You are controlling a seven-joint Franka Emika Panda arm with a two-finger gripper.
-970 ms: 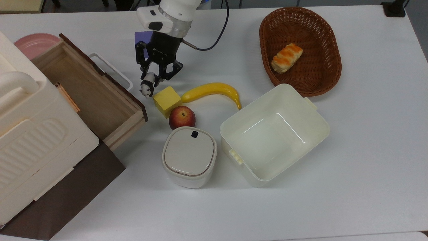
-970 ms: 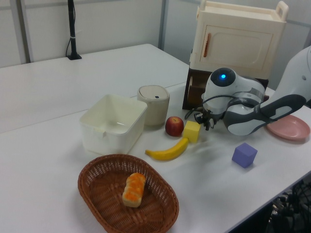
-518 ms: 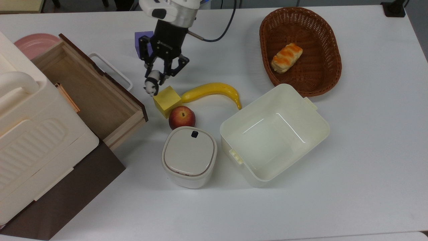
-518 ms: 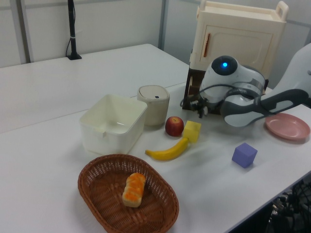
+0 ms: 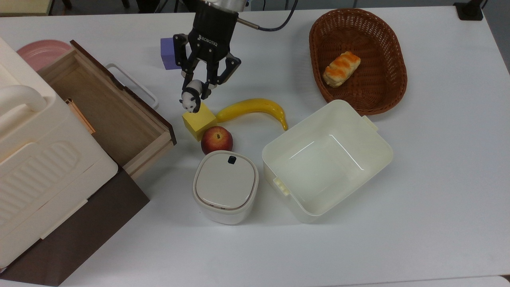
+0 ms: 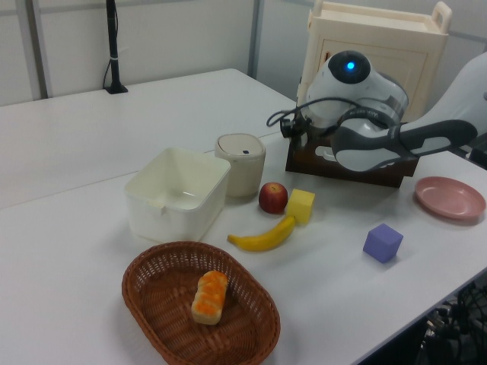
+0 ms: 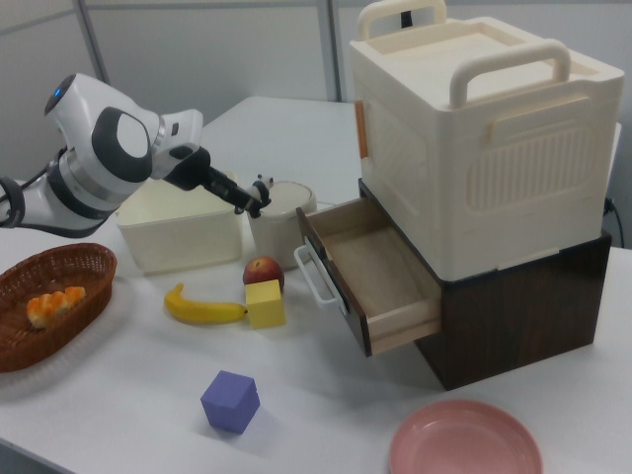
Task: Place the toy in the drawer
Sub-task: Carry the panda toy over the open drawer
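The toy (image 5: 191, 99), a tiny black-and-white panda, hangs clear of the bench, pinched between the jaws, head up. The drawer (image 5: 104, 109) stands pulled open at the top view's left, pale bare wood inside, dark brown front panel with a white handle

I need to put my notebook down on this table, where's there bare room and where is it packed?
Bare stretches: the table on the top view's right of the cream tub, and along the top view's bottom edge below the lidded bin. Crowded: the yellow cube, apple and banana by the open drawer.
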